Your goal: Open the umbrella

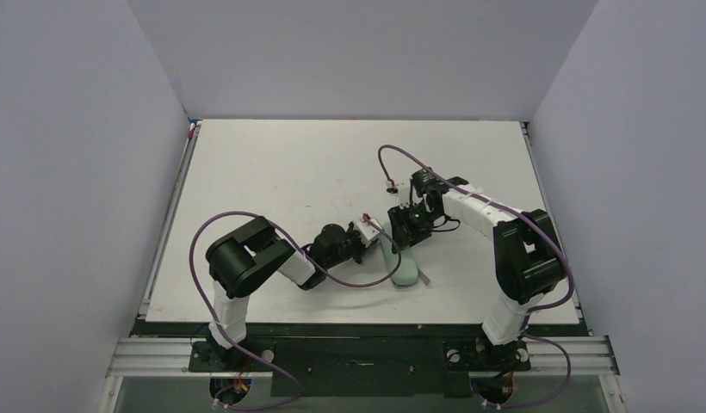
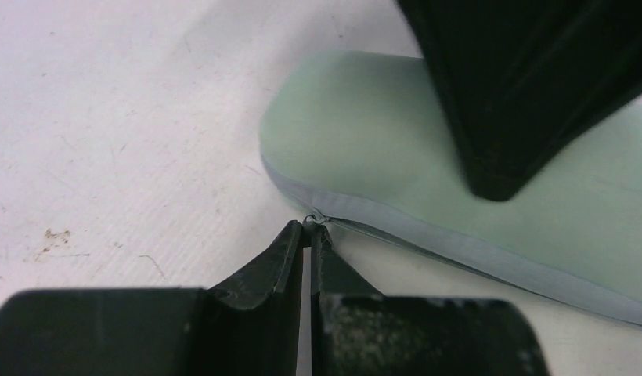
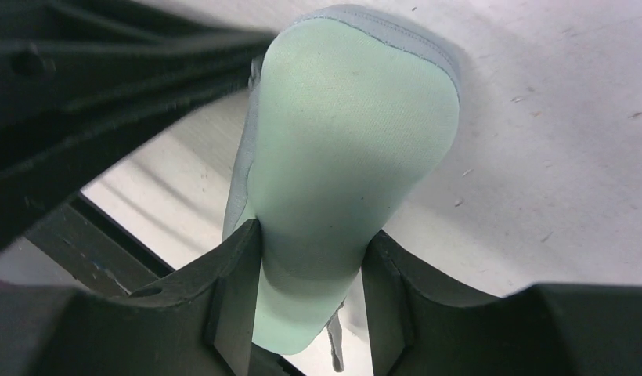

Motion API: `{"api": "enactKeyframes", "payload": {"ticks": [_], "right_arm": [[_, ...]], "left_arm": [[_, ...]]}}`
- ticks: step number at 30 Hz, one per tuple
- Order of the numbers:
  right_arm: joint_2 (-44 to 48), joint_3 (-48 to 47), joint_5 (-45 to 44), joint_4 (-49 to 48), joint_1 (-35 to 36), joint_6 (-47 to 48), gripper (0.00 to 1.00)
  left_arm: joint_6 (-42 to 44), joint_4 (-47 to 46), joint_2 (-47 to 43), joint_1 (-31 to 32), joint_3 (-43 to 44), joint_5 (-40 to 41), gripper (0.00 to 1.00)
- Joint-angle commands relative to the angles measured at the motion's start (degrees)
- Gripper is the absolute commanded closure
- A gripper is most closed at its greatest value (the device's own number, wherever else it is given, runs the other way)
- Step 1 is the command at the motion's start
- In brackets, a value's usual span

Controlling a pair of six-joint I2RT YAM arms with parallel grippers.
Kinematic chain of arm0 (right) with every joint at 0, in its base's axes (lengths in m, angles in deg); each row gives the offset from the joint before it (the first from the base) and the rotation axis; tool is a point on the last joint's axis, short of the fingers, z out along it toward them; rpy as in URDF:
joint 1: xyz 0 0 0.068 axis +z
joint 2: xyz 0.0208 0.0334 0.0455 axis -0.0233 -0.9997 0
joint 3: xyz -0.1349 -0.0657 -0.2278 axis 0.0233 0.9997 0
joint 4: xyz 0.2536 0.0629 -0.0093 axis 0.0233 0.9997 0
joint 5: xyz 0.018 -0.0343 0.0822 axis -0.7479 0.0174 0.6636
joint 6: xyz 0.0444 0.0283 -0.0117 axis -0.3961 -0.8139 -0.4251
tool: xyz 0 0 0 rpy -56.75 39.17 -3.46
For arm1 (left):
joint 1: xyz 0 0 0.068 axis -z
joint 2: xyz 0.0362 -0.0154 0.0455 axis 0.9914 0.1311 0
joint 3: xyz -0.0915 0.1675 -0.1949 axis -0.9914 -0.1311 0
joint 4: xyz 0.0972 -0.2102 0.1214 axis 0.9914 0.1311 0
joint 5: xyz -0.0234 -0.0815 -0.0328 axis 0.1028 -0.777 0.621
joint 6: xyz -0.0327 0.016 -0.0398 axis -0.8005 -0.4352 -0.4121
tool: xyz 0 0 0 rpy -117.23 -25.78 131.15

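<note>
Left fingers (image 2: 279,258) pinched on zip pull (image 2: 314,218), right fingers (image 3: 236,290) clamping umbrella (image 3: 349,133) on table (image 1: 281,172)

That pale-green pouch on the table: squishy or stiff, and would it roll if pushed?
Probably soft-skinned: the packed umbrella has a fabric cover and zip seam, yet holds its shape in the right tool. Its flattish, rounded body likely slides rather than rolls on the table.
</note>
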Motion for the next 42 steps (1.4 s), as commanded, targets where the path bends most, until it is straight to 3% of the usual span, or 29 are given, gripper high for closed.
{"api": "enactKeyframes", "payload": {"ticks": [1, 8, 13, 20, 22, 28, 32, 36, 42], "right_arm": [[-0.43, 1.28, -0.93, 10.01, 0.78, 8.07, 0.92], [-2.96, -3.61, -0.31, 17.49, 1.08, 20.31, 0.89], [-6.2, -10.51, -4.13, 20.48, 1.48, 24.95, 0.82], [-8.06, -23.23, -8.67, 18.78, 0.0, 20.45, 0.46], [-7.04, -24.66, -9.98, 18.31, -0.49, 17.28, 0.38], [-0.27, -22.44, -15.63, 17.4, -3.82, 3.87, 0.36], [4.89, -16.03, -18.77, 17.54, -8.62, -6.99, 0.34], [8.34, -7.91, -14.86, 16.65, -10.3, -12.53, 0.33], [10.02, -0.23, -7.37, 1.75, -7.82, -26.84, 0.28]], "left_arm": [[-0.68, 0.41, -0.4, -2.99, 0.6, 5.36, 1.0], [0.34, -2.14, -1.36, -3.38, -2.96, 8.58, 1.0], [3.51, -6.21, -2.94, -2.6, -7.09, 3.77, 1.0], [5.16, -8.15, -4.91, 2.87, -11.4, 0.82, 1.0], [4.78, -7.89, -5.18, 4.45, -11.7, 1.41, 1.0], [3.21, -5.12, -5.56, 8.1, -10.53, 4.31, 1.0], [1.87, -3.17, -5.54, 9.72, -9.08, 5.43, 1.0], [1.56, -3.06, -4.83, 10.96, -8.2, 5.51, 1.0], [1.56, -2.98, -3.77, 12.05, -6.99, 5.48, 1.0]]}}
